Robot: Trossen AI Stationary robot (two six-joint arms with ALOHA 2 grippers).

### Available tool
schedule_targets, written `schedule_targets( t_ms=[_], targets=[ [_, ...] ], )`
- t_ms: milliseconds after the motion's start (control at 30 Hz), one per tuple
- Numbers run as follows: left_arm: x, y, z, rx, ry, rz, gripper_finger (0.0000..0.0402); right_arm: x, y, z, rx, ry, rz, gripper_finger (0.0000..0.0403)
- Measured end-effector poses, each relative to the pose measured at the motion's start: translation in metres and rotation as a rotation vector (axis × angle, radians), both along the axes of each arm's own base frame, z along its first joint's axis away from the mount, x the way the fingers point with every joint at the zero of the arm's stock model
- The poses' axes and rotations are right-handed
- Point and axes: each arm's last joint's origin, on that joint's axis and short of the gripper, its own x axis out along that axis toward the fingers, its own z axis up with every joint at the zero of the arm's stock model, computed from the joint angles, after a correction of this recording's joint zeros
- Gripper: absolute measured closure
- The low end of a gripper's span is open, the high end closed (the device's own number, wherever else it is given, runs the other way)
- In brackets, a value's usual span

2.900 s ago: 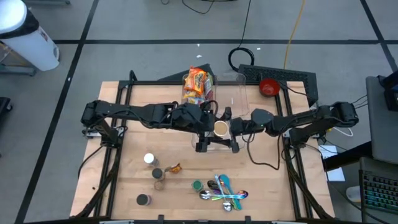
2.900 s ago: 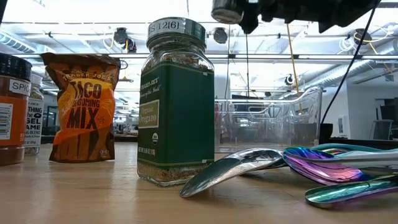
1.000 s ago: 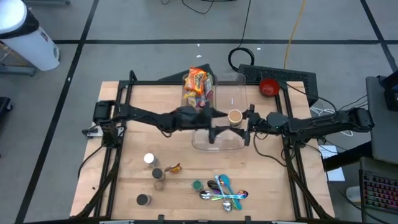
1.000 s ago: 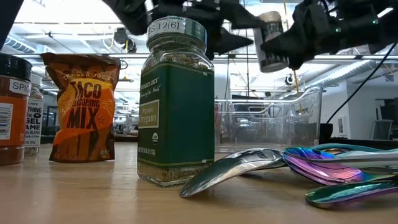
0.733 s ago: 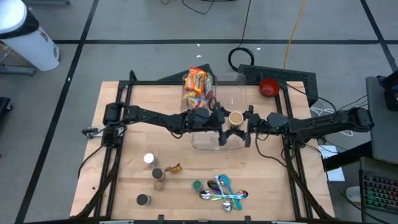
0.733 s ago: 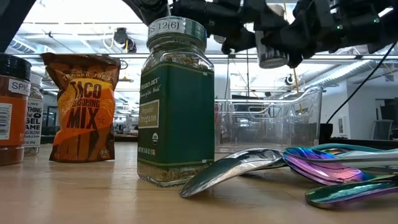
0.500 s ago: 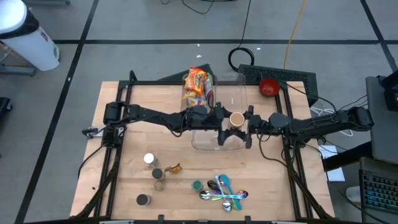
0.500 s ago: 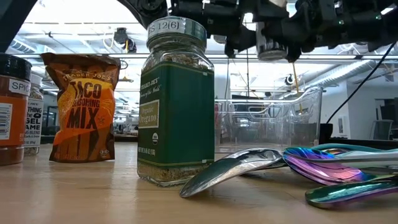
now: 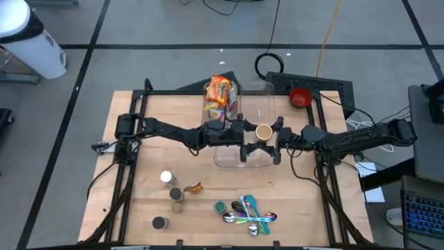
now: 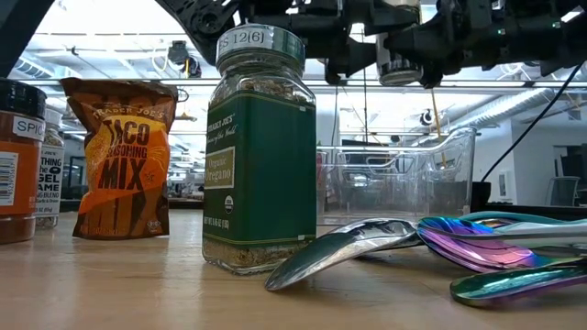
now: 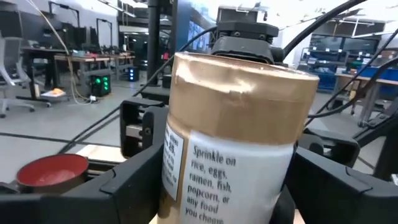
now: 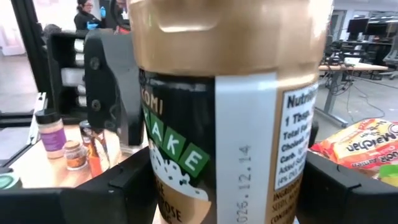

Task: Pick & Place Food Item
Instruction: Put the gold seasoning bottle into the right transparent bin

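Observation:
A seasoning jar (image 9: 263, 132) with a gold lid and a black and white label stands upright in the air above a clear plastic bin (image 9: 243, 158). It fills both wrist views (image 11: 236, 143) (image 12: 217, 124). My left gripper (image 9: 250, 136) comes at it from the table's left and is shut on it. My right gripper (image 9: 273, 135) comes from the right and is also shut on it. In the low view the jar (image 10: 401, 66) hangs between the two grippers, high over the bin (image 10: 394, 179). My left gripper pinches the jar's labelled body (image 11: 171, 183) below the gold lid between its two fingers (image 11: 130, 186). The fingers lie level, coming from the table's left. The jar stands upright, clear of the bin. My right gripper pinches the same body (image 12: 155, 186) below the lid between its two fingers (image 12: 121, 190). The fingers lie level, coming from the table's right, opposite the left gripper. The jar is upright and lifted clear.
Orange noodle packets (image 9: 219, 94) lean in the bin's far left end. A red bowl (image 9: 300, 97) sits at the far right. Toward the near edge are an oregano jar (image 10: 260, 151), a taco mix packet (image 10: 119, 156), small spice jars (image 9: 166, 178) and iridescent spoons (image 9: 250, 214).
My left gripper has moved toward the table's right and far side, up to the jar that my right gripper holds above the bin, and its fingers now stand on the jar's sides. The jar has turned from tilted to upright and moved toward the table's right and far side with my right gripper.

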Motion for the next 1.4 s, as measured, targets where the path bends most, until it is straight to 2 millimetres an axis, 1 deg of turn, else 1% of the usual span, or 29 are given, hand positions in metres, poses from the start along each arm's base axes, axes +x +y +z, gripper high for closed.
schedule_targets(
  t_ms=[100, 167, 233, 333, 367, 467, 600, 700, 833, 933, 1233, 1400],
  targets=[
    [0.0, -0.001, -0.001, 0.035, 0.006, 0.032, 0.0078, 0.0, -0.001, 0.0, 0.009, -0.008, -0.004, 0.0135],
    [0.0, -0.003, -0.001, 0.024, 0.011, 0.038, 0.0078, 0.0, -0.001, 0.0, 0.013, -0.008, -0.005, 0.0135],
    [0.0, -0.004, -0.002, 0.023, 0.013, 0.032, 0.0089, 0.0, -0.001, 0.001, 0.013, -0.009, -0.004, 0.0135],
    [0.0, -0.007, -0.001, 0.038, 0.012, 0.028, 0.0122, 0.0, -0.001, 0.002, 0.01, -0.02, -0.002, 0.0129],
    [0.0, -0.007, -0.001, 0.038, 0.012, 0.028, 0.0124, 0.0, -0.001, 0.002, 0.009, -0.021, -0.001, 0.0124],
    [0.0, -0.008, -0.002, 0.03, 0.013, 0.032, 0.0124, 0.0, 0.0, 0.001, 0.006, -0.016, 0.004, 0.0117],
    [0.0, -0.008, 0.0, 0.034, -0.006, 0.03, 0.0124, 0.0, 0.0, 0.0, 0.011, 0.006, 0.004, 0.0121],
    [-0.004, -0.007, 0.01, 0.05, -0.008, 0.029, 0.0124, 0.0, 0.0, -0.003, 0.029, 0.046, 0.011, 0.0122],
    [-0.013, -0.007, 0.028, 0.102, 0.007, 0.029, 0.0124, 0.0, 0.0, -0.005, 0.045, 0.085, 0.014, 0.0116],
    [-0.017, -0.006, 0.034, 0.123, 0.012, 0.026, 0.0124, 0.0, 0.0, -0.006, 0.054, 0.089, 0.013, 0.0111],
    [-0.017, -0.002, 0.034, 0.112, 0.015, 0.026, 0.0124, 0.0, 0.0, -0.005, 0.056, 0.065, 0.011, 0.0108],
    [-0.017, -0.001, 0.033, 0.11, 0.024, 0.034, 0.0124, 0.001, 0.0, -0.009, 0.102, 0.117, 0.009, 0.0103]
  ],
)
